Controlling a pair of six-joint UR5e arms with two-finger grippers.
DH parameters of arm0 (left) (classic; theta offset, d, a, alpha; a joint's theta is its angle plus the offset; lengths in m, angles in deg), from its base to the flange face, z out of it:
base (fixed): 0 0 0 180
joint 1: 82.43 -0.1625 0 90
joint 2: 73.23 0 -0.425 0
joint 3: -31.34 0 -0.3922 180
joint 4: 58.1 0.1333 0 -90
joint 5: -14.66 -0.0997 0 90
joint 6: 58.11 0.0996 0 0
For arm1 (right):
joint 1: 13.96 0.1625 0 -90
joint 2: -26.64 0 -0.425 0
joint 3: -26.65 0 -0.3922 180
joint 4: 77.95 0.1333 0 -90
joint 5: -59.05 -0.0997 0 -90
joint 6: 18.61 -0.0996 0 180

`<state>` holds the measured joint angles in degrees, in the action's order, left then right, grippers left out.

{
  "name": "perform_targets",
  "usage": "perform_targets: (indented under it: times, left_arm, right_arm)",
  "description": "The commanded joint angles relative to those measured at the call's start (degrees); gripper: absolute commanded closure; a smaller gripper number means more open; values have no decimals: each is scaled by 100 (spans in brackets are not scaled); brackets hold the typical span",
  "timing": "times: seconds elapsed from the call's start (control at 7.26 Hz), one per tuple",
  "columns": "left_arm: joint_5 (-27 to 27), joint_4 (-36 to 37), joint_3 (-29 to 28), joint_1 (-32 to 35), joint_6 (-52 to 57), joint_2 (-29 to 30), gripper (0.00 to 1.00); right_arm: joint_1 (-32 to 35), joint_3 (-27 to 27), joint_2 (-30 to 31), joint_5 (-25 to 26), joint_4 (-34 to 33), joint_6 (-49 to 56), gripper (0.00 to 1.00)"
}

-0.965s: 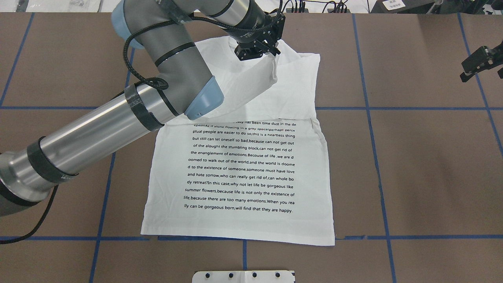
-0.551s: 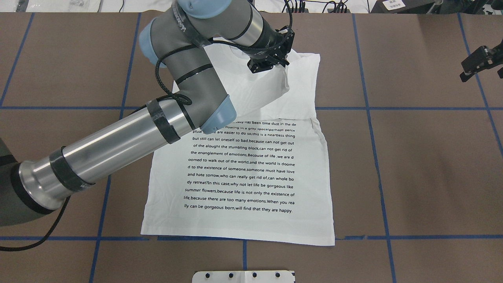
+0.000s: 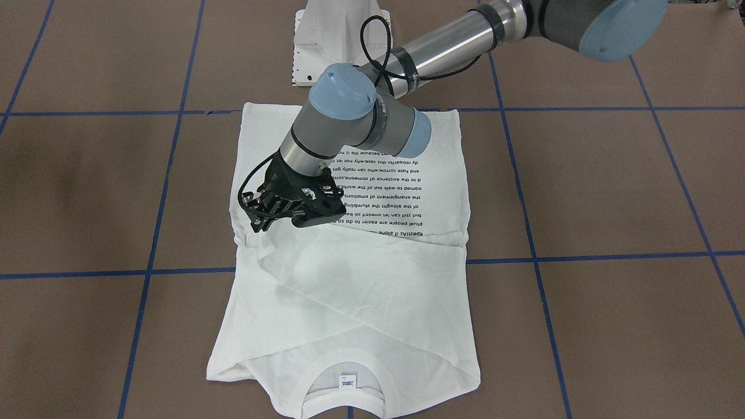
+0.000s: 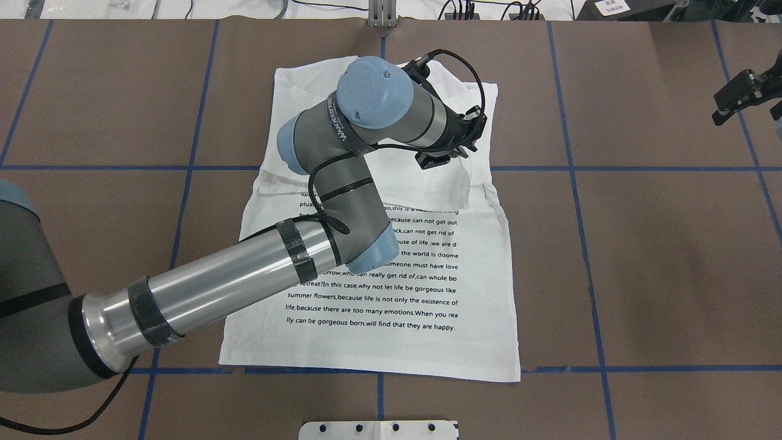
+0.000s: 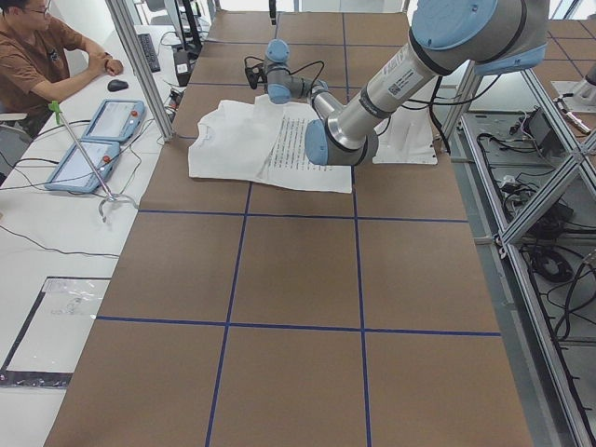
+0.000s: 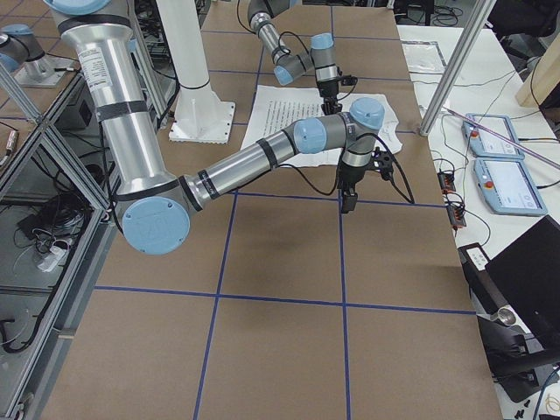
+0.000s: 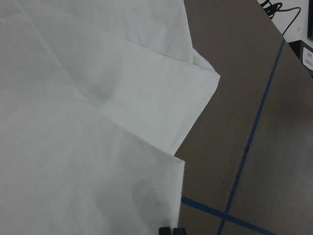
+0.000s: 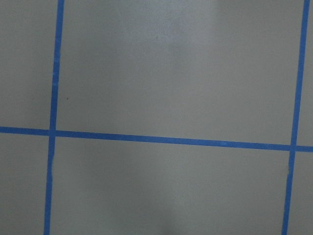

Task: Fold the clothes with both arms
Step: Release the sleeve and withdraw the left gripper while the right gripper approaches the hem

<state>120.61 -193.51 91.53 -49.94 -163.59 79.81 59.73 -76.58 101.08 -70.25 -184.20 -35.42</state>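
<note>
The left gripper (image 3: 259, 219) hangs low over one side edge of the white shirt (image 3: 361, 291), its fingertips (image 7: 166, 231) drawn together on the edge of a sleeve folded across the chest; the shirt lies flat on the brown table (image 4: 660, 256) beneath it, with the black text block (image 4: 391, 299) on the robot's side of the gripper and the ribbed collar (image 3: 349, 356) on the far side. The right gripper (image 4: 746, 105) hovers with its fingers spread and nothing between them, well apart from the shirt; below it are only bare table and blue tape lines (image 8: 161, 139).
</note>
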Motion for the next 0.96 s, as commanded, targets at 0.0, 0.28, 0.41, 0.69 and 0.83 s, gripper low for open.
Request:
perform_targets:
  times: [0.0,0.28,0.41,0.69,0.83]
  left_arm:
    - [-625,-153,10,-198,44,-19,0]
    - [-593,39,176,-164,483,-185,0]
    - [-480,197,699,-86,841,-552,0]
    - [56,996,2034,300,1649,-1517,0]
    - [301,1024,2502,502,2001,-2114,0]
  right_arm:
    - [-12,-4,-104,-173,8,-34,0]
    - [-38,-135,-96,-428,17,-199,0]
    - [-265,-371,-35,-403,312,-845,0]
    - [-1123,-662,499,50,1976,-2529,0]
    - [-1563,-855,710,202,2473,-3348,0]
